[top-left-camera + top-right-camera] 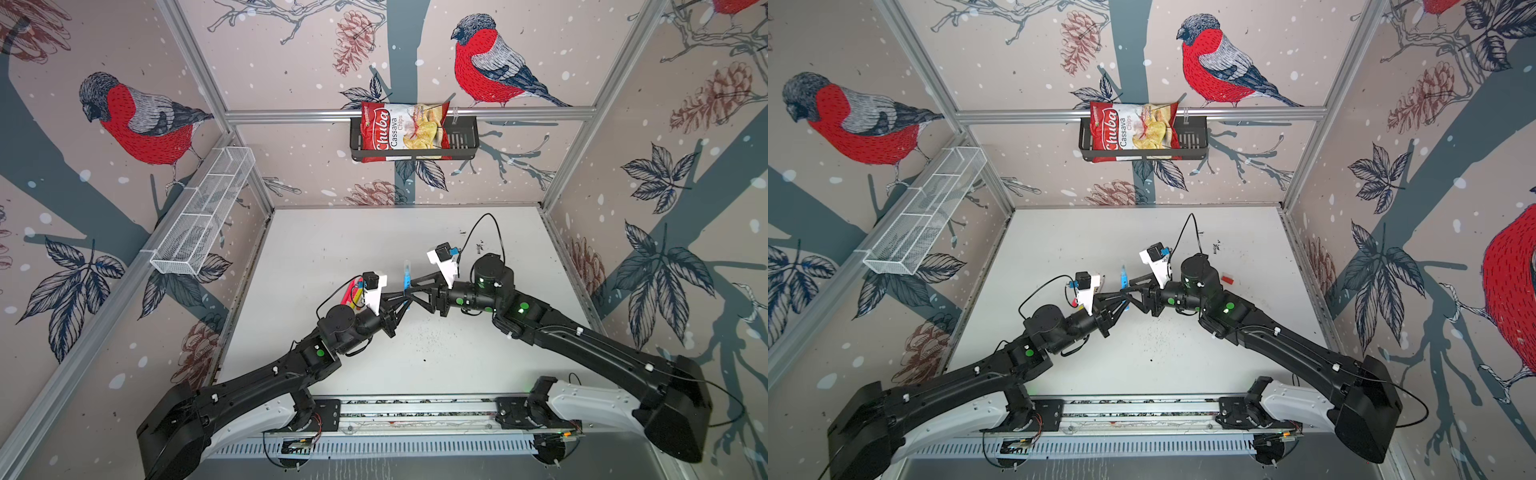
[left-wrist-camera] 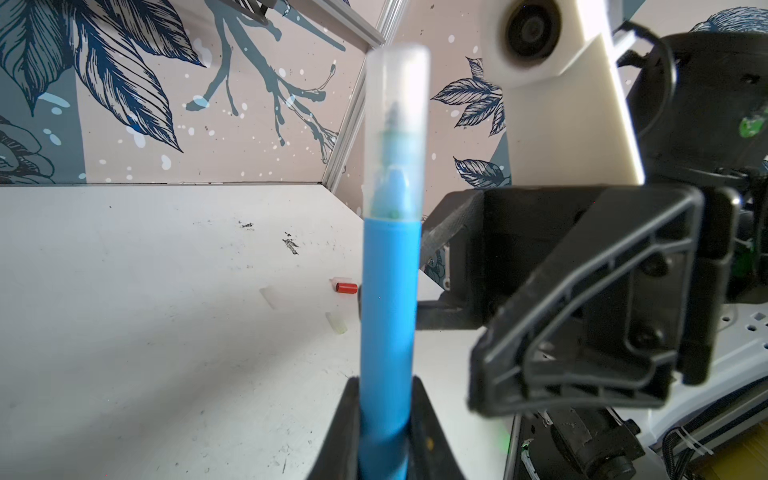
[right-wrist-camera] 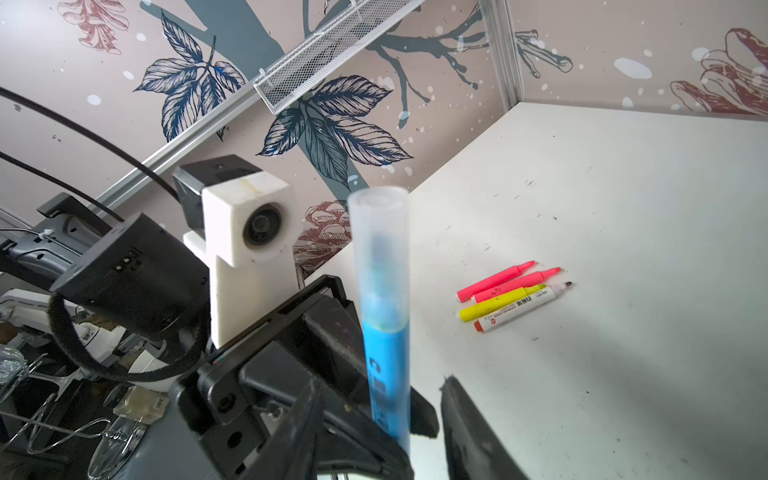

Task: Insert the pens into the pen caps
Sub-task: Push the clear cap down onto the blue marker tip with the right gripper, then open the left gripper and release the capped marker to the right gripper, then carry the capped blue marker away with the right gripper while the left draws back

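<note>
Left hand [image 2: 384,399] clamps the capped blue pen [image 2: 388,299]; right hand [image 2: 428,276] stands partly open around it.

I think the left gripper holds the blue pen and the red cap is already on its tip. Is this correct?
Not quite: on the tip of the blue pen sits the translucent whitish cap, not the red one. The left wrist view shows it, and the red cap lies apart on the table. The left gripper does hold the blue pen.
</note>
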Robot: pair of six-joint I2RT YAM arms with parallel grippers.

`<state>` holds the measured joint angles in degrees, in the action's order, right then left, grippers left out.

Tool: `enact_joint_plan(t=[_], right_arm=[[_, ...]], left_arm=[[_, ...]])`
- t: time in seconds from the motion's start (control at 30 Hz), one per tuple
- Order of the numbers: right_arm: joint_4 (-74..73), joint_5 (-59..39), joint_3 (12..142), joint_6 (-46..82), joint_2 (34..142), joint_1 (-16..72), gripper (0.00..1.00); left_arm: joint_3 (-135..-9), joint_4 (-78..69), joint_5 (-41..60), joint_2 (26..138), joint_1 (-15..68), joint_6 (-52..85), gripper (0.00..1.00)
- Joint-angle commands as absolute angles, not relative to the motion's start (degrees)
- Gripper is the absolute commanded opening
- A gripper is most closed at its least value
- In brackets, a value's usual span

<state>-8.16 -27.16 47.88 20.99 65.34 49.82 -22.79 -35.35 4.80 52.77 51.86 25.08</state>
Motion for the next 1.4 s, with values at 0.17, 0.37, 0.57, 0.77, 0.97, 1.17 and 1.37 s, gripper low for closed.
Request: enact_joint_plan(t=[0.17,0.37,0.57,0.77,0.97,1.17,1.37], right_arm=[[-9.72,-26.02,48.71,20.76,68.04,50.00,0.33],[-9.14,-25.61,49.11,20.88,68.66,50.01,0.17],[-7.58,-21.59,49.25,20.81,69.22,49.83,0.10],[-1.87,-16.14,51.30,21.64,71.50,45.77,0.08],[6.61,-12.88,55.39,20.82,78.09,38.55,0.07],[15.70,-12.42,63.76,20.09,88.61,29.06,0.06],[21.49,-8.63,73.47,18.50,99.41,23.75,0.05]], left_arm=[[-24.08,-38.24,6.42,54.18,51.85,24.90,0.00],[-23.77,-38.39,6.07,54.38,51.86,24.84,0.00],[-24.04,-36.69,4.43,55.10,51.86,24.87,0.15],[-23.67,-33.52,2.90,54.64,51.81,24.83,0.48],[-22.35,-30.25,1.10,52.06,51.81,24.78,0.49],[-21.24,-27.43,-1.00,48.86,51.85,24.63,0.49],[-21.27,-26.03,-2.61,46.14,51.85,24.57,0.48]])
